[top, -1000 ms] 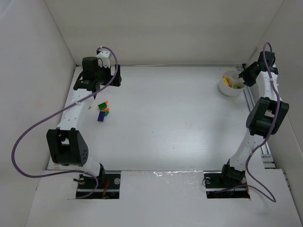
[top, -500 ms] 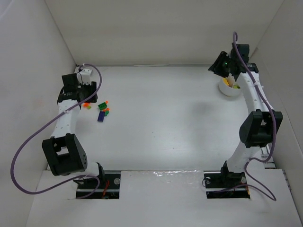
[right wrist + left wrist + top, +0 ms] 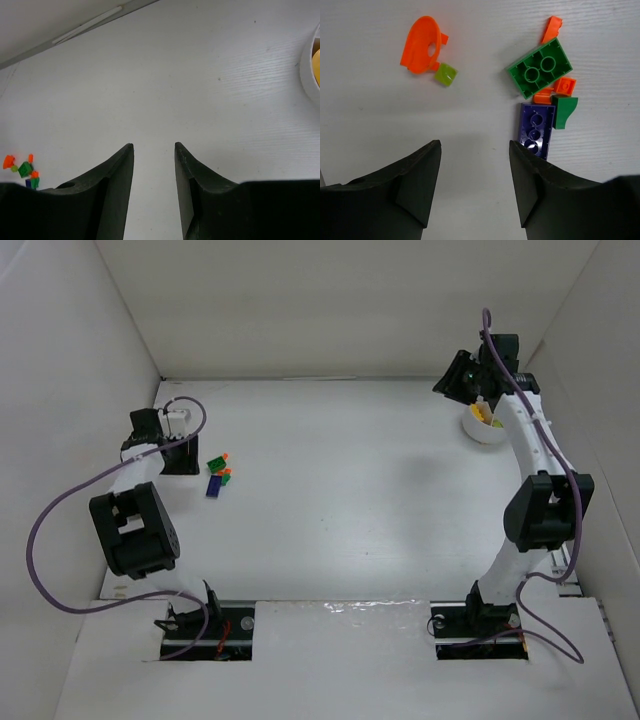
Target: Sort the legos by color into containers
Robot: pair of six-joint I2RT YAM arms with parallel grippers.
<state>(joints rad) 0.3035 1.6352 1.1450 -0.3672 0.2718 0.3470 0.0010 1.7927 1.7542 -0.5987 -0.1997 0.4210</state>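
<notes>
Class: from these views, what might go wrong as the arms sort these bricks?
The green brick, dark blue brick and small orange pieces touch, so the left gripper may grab two colours. The cup stands across the table, so a tiny piece could drop on the way.

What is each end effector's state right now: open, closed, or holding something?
Left end effector: open, nothing between its fingers.
Right end effector: open, nothing between its fingers.
</notes>
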